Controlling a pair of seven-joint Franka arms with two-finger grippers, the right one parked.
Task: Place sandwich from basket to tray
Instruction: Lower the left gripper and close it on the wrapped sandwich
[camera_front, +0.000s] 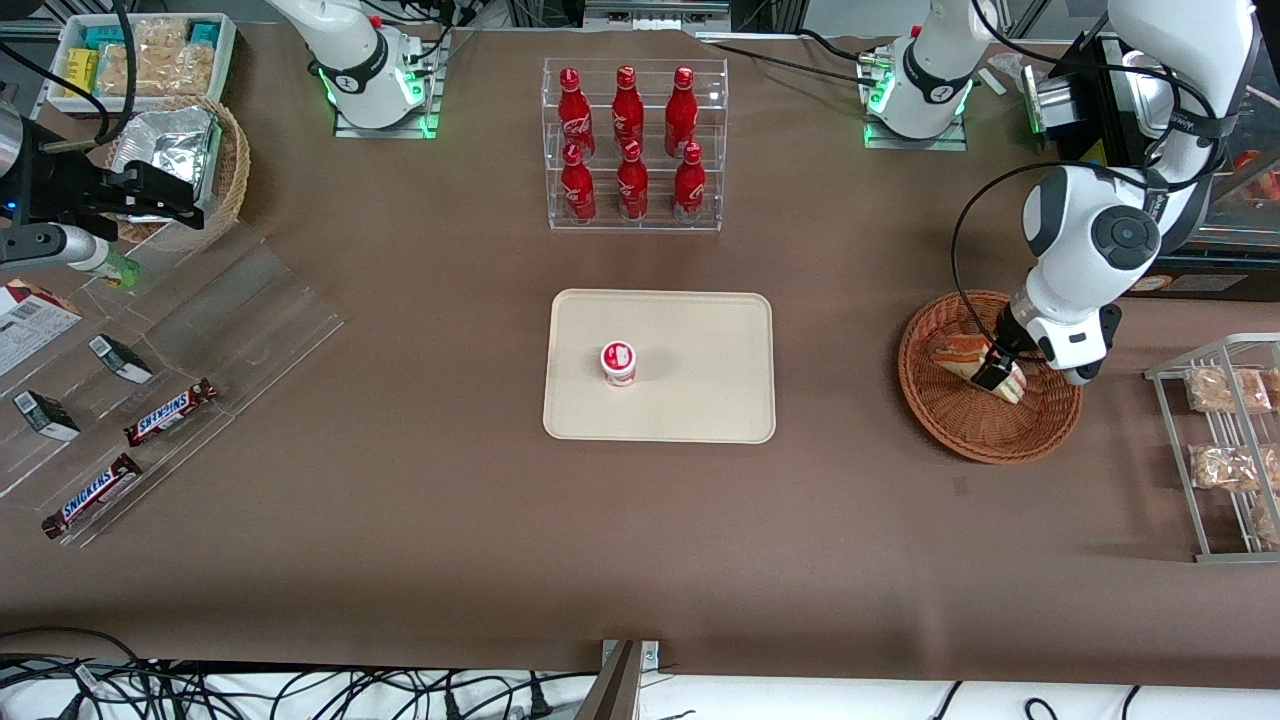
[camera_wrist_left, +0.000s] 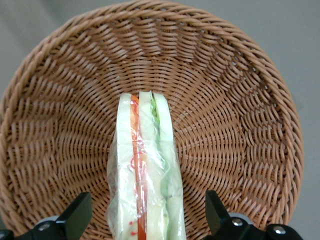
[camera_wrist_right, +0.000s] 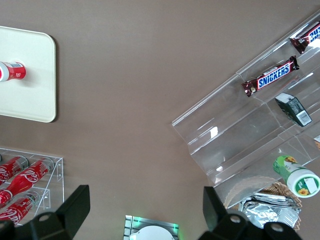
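The left arm's gripper (camera_wrist_left: 145, 220) is down in the round reddish-brown wicker basket (camera_wrist_left: 240, 125), fingers (camera_wrist_left: 75, 215) wide apart on either side of the wrapped triangle sandwich (camera_wrist_left: 145, 170), not squeezing it.

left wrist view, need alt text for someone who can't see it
A wrapped sandwich of white bread with red and green filling lies in a round reddish-brown wicker basket, seen from straight above. The open gripper hangs over it with one dark finger on each side of the sandwich, neither touching it.
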